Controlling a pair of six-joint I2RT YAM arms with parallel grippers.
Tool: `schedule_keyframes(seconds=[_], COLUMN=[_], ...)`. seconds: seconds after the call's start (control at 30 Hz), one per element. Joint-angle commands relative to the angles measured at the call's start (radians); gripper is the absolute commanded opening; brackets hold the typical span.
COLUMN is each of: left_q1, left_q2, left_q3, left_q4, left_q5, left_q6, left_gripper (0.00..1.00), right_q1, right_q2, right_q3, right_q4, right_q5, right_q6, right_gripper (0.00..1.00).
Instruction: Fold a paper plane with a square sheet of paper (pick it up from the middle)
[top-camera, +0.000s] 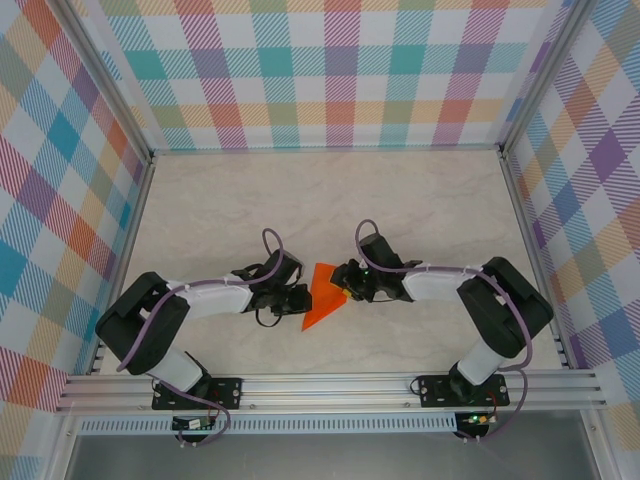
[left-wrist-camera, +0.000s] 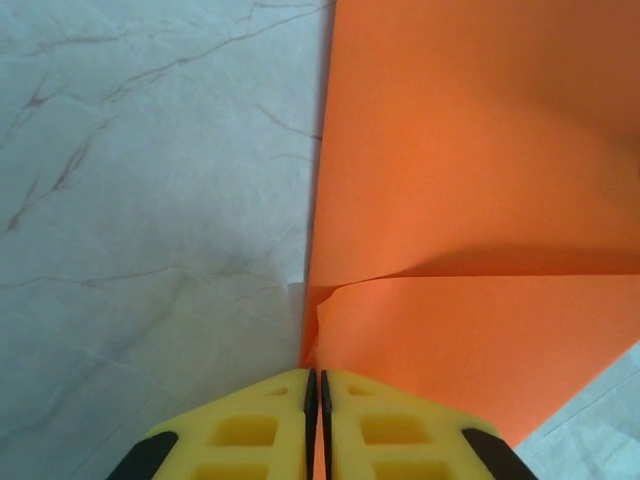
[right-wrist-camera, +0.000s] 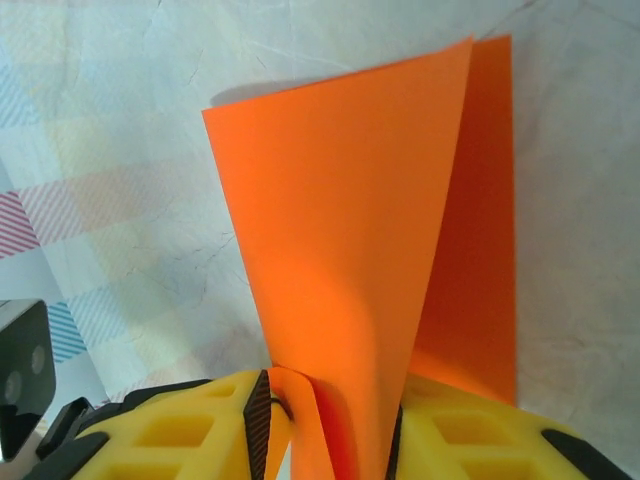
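Nearest you, a silver aluminium rail (top-camera: 330, 388) runs along the table's front edge, and both arm bases are bolted to it. From there the white-and-black left arm (top-camera: 200, 300) and the matching right arm (top-camera: 450, 285) each reach inward, and they meet near the middle of the pale, marble-patterned tabletop (top-camera: 300, 190).

Your left gripper (top-camera: 300, 298) (left-wrist-camera: 316, 375) has its yellow fingers (left-wrist-camera: 250, 430) pressed almost together. Only a thin dark slit separates them, and a sliver of orange runs down into it, so the gripper is at the left edge of the small, thin, bright orange sheet of paper (top-camera: 322, 295). In the left wrist view the orange sheet of paper (left-wrist-camera: 470, 150) lies flat on the table ahead of the fingers. A crease crosses it, with one layer overlapping the other.

Your right gripper (top-camera: 347, 283) (right-wrist-camera: 330, 385) grips the opposite side. Its yellow fingers (right-wrist-camera: 180, 430) stand further apart, with doubled-over layers of the orange sheet of paper (right-wrist-camera: 350, 220) bulging between the pads and touching both. Beyond those fingers one flap rises off the table and leans over a flatter layer behind it.

From above, the paper shows as a pointed triangle between the two grippers, its tip aimed toward the near edge.

Further back the tabletop runs on to a pastel checked back wall (top-camera: 320, 70).
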Motion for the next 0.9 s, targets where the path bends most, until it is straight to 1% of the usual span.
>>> schedule_keyframes(seconds=[0.0,0.1,0.13,0.17,0.23,0.3,0.4,0.47,0.53,0.67,0.77,0.87], left_q1=[0.007,0.007,0.007,0.007,-0.001,-0.034,-0.124,-0.193,-0.248,-0.348,-0.390,-0.420], left_q2=[-0.061,-0.134,-0.163,-0.194,-0.250,-0.301,-0.346,-0.337,-0.302,-0.186,-0.108,-0.038], left_q3=[-0.011,-0.016,-0.023,-0.031,-0.039,-0.040,-0.025,-0.005,0.014,0.084,0.115,0.153], left_q4=[-0.078,-0.098,-0.101,-0.104,-0.117,-0.140,-0.192,-0.235,-0.242,-0.279,-0.262,-0.282], left_q5=[-0.035,-0.059,-0.067,-0.072,-0.083,-0.120,-0.225,-0.318,-0.375,-0.504,-0.539,-0.591], left_q6=[0.035,0.034,0.031,0.028,0.026,0.028,0.030,0.030,0.028,0.039,0.038,0.039], left_gripper=[0.18,0.26,0.31,0.34,0.37,0.42,0.49,0.53,0.63,0.66,0.67,0.67], right_q1=[-0.019,-0.029,-0.030,-0.033,-0.036,-0.039,-0.043,-0.045,-0.047,-0.056,-0.062,-0.062], right_q2=[0.045,0.068,0.072,0.074,0.071,0.069,0.070,0.069,0.067,0.063,0.064,0.063], right_q3=[0.037,0.075,0.083,0.091,0.094,0.097,0.110,0.119,0.132,0.144,0.150,0.156], right_q4=[0.039,-0.002,-0.011,-0.021,-0.025,-0.027,-0.051,-0.063,-0.088,-0.104,-0.099,-0.104], right_q5=[-0.087,-0.109,-0.115,-0.125,-0.134,-0.146,-0.156,-0.163,-0.163,-0.173,-0.190,-0.194], right_q6=[-0.090,-0.134,-0.143,-0.150,-0.156,-0.158,-0.168,-0.174,-0.182,-0.184,-0.174,-0.169], right_gripper=[0.34,0.31,0.31,0.30,0.29,0.30,0.32,0.33,0.34,0.34,0.35,0.35])
